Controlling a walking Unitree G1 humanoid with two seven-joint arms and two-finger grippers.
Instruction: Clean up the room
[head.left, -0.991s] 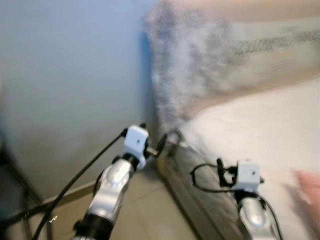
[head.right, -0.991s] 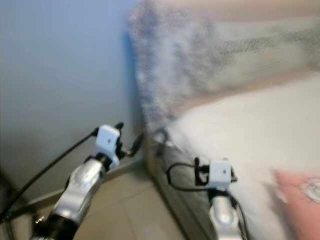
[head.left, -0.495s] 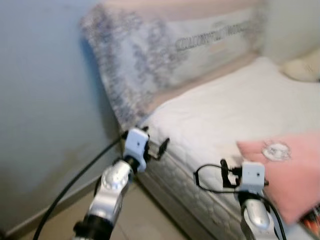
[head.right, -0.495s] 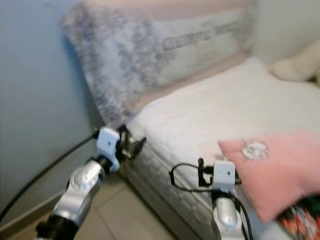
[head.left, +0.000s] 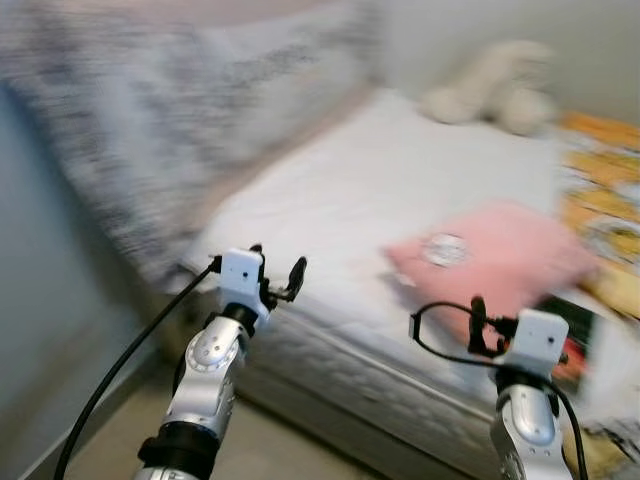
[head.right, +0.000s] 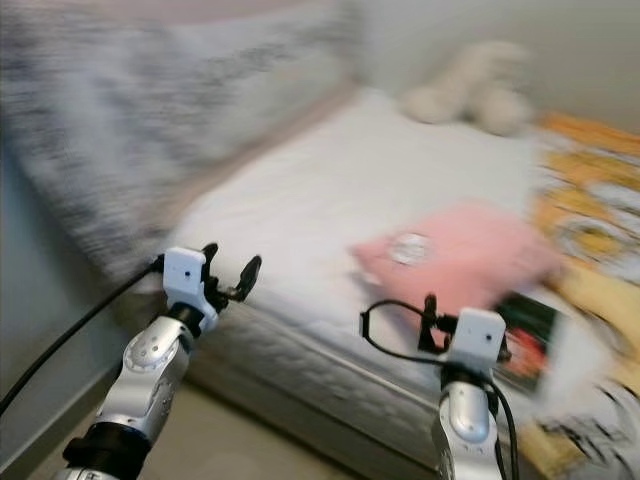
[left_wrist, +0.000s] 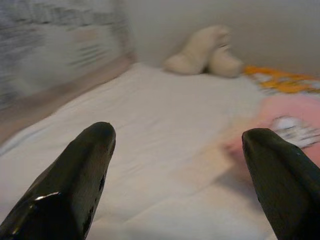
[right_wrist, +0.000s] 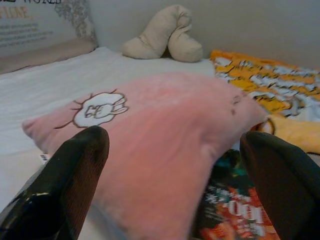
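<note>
A pink pillow (head.left: 490, 258) with a white emblem lies on the white mattress (head.left: 400, 190), partly over a dark magazine (right_wrist: 235, 210). A cream plush toy (head.left: 495, 85) sits at the bed's far corner. An orange and yellow printed blanket (head.left: 605, 200) covers the right side. My left gripper (left_wrist: 180, 185) is open, held above the mattress's near edge. My right gripper (right_wrist: 172, 190) is open too, just short of the pink pillow, with nothing between its fingers.
A large grey patterned cushion (head.left: 170, 110) leans along the head of the bed at the left. The mattress side (head.left: 340, 385) faces me, with tiled floor (head.left: 270, 445) below it. A pale wall (head.left: 30, 330) stands at the left.
The camera has swung right, from the wall and grey cushion to the bed. The pink pillow, plush toy and orange blanket have come into view. Both arms keep their raised pose.
</note>
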